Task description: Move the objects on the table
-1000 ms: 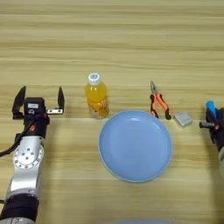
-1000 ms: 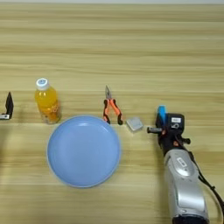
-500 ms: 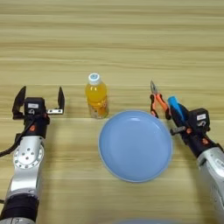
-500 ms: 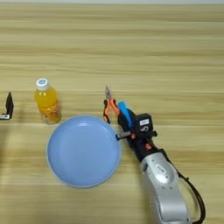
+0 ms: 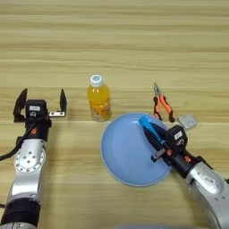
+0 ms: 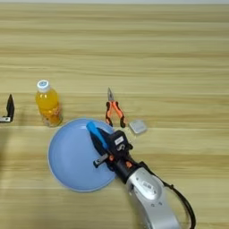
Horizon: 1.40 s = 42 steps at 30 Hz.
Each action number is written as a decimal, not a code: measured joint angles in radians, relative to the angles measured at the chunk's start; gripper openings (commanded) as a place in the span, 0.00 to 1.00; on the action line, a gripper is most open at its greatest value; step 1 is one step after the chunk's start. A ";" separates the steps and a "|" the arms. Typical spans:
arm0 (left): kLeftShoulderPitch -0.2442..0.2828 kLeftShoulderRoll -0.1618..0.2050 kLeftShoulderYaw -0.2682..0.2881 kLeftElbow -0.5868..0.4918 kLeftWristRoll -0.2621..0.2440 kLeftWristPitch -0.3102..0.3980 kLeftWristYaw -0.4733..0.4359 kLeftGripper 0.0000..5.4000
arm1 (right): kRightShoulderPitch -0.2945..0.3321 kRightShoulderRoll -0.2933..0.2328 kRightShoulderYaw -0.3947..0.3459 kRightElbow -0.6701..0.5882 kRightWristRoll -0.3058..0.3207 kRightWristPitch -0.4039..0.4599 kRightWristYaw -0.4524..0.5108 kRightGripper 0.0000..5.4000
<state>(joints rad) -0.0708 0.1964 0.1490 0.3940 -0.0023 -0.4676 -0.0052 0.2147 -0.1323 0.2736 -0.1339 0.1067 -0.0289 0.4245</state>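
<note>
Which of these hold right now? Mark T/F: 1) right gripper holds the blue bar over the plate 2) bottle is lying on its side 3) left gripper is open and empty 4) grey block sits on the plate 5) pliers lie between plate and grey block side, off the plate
1) True: the right gripper is shut on the blue bar, over the plate.
2) False: the bottle stands upright, cap up.
3) True: the left gripper is open with nothing between its fingers.
4) False: the grey block lies on the table, right of the plate.
5) True: the pliers lie on the table by the plate's far rim, left of the grey block.
</note>
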 measured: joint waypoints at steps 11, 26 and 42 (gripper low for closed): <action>0.000 -0.013 -0.007 0.000 0.004 0.000 0.005 1.00 | 0.012 -0.031 0.078 0.002 -0.009 0.043 0.043 0.14; 0.000 -0.014 -0.007 0.000 0.005 0.001 0.008 1.00 | 0.011 -0.047 0.102 0.020 -0.049 0.063 0.040 0.39; 0.000 -0.014 -0.008 0.000 0.005 0.000 0.014 1.00 | 0.012 -0.004 -0.004 -0.039 0.043 -0.054 0.018 0.79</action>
<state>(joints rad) -0.0711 0.1828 0.1415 0.3944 0.0029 -0.4671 0.0084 0.2263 -0.1365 0.2694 -0.1734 0.1494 -0.0832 0.4423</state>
